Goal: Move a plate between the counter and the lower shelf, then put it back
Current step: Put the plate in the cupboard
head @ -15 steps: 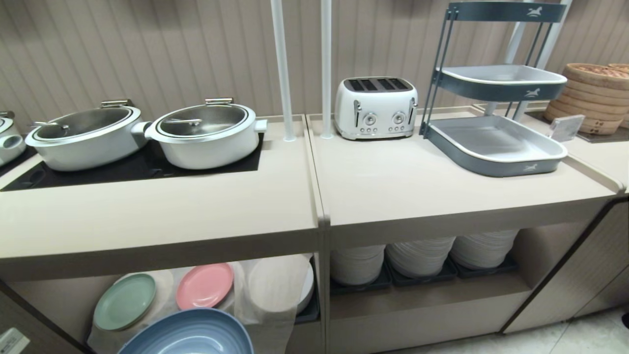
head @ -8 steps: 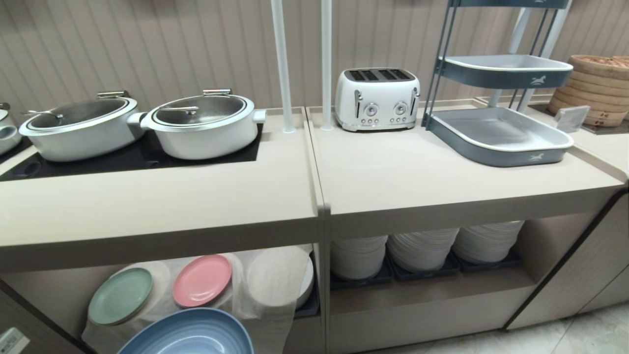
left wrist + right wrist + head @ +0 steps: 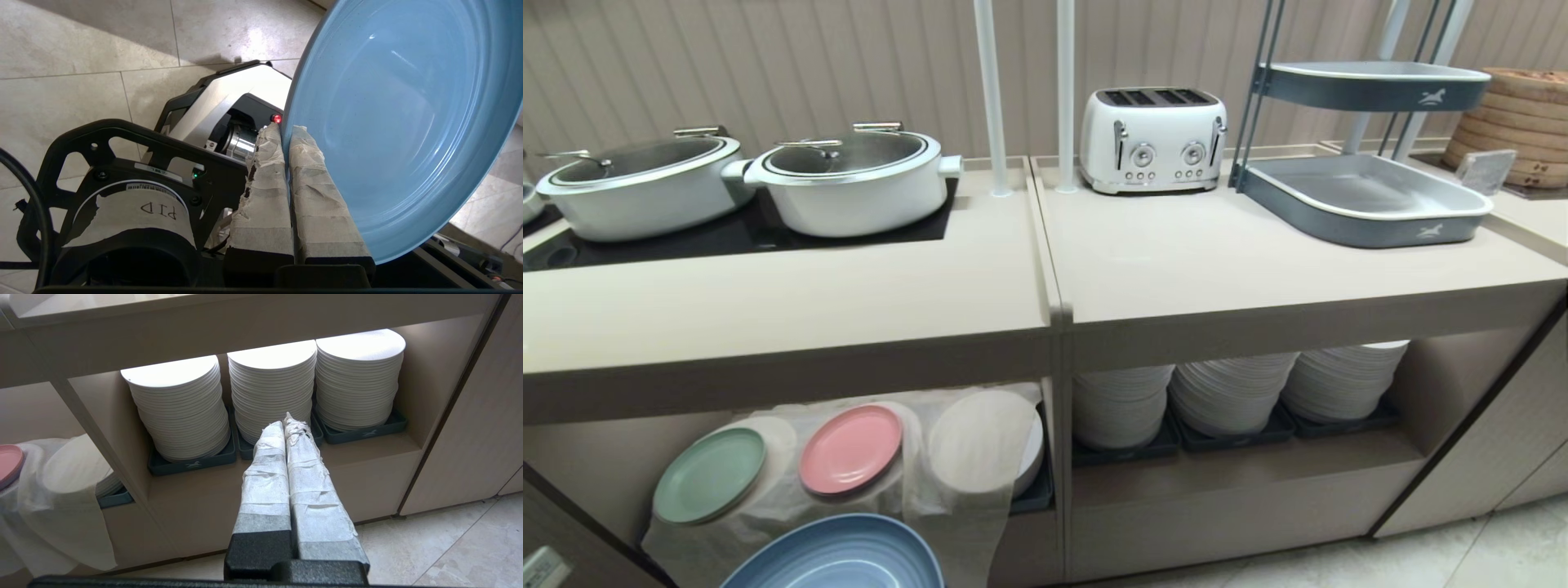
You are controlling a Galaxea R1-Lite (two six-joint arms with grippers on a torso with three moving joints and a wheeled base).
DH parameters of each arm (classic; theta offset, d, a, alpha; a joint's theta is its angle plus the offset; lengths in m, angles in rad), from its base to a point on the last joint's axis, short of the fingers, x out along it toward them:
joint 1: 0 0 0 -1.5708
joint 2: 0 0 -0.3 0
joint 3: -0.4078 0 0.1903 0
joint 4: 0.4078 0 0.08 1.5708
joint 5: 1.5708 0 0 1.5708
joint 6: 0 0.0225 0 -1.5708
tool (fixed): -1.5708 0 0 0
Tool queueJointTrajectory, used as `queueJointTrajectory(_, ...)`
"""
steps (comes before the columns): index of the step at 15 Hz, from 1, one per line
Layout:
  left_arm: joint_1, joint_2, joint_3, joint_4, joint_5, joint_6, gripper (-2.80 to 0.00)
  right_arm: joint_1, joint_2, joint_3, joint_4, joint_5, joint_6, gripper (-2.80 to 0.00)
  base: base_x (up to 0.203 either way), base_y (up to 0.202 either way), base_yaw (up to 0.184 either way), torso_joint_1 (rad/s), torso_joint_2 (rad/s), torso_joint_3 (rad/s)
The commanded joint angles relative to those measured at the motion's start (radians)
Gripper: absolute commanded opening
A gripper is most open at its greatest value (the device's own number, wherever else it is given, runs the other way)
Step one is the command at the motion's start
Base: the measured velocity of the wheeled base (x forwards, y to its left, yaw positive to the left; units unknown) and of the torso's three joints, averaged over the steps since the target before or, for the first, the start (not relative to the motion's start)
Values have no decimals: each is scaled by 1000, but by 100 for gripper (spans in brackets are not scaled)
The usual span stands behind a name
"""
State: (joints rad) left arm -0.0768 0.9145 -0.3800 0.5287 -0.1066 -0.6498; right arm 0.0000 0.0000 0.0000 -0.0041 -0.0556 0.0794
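The light-blue plate (image 3: pixel 837 557) shows at the bottom left of the head view, in front of the lower shelf (image 3: pixel 596 469). In the left wrist view my left gripper (image 3: pixel 284 130) is shut on the rim of the plate (image 3: pixel 408 122), which hangs tilted over the floor. The beige counter (image 3: pixel 866 302) runs across above the shelf. My right gripper (image 3: pixel 284 421) is shut on nothing and points at the compartment with three tall white plate stacks (image 3: pixel 273 390). Neither gripper shows in the head view.
On the cloth (image 3: pixel 964 523) in the lower shelf lie a pale green plate (image 3: pixel 709 475) and a pink plate (image 3: pixel 850 449), beside a covered white stack (image 3: pixel 984 445). Two white pots (image 3: pixel 849 192), a toaster (image 3: pixel 1152 139) and a grey tiered tray rack (image 3: pixel 1364 200) stand on the counter.
The whole head view has dropped: the counter and its things sit higher in the picture and more of the shelf compartments shows. The blue plate keeps its place at the bottom left.
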Motion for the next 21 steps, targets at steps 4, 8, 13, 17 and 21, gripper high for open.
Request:
queueJointTrajectory(4, 0, 0, 3, 4, -1, -4, -280, 0, 0, 0, 0, 0, 0, -280, 0, 0, 0, -243, 549, 297)
queueJointTrajectory(8, 0, 0, 4, 4, -1, -3, -280, 0, 0, 0, 0, 0, 0, -280, 0, 0, 0, -230, 523, 290)
queueJointTrajectory(13, 0, 0, 4, 4, -1, -4, -280, 0, 0, 0, 0, 0, 1, -280, 0, 0, 0, -206, 492, 282)
queueJointTrajectory(17, 0, 0, 4, 4, -1, -4, -280, 0, 0, 0, 0, 0, 1, -280, 0, 0, 0, -190, 488, 290)
queueJointTrajectory(21, 0, 0, 4, 4, -1, -4, -280, 0, 0, 0, 0, -1, 0, -280, 0, 0, 0, -163, 463, 295)
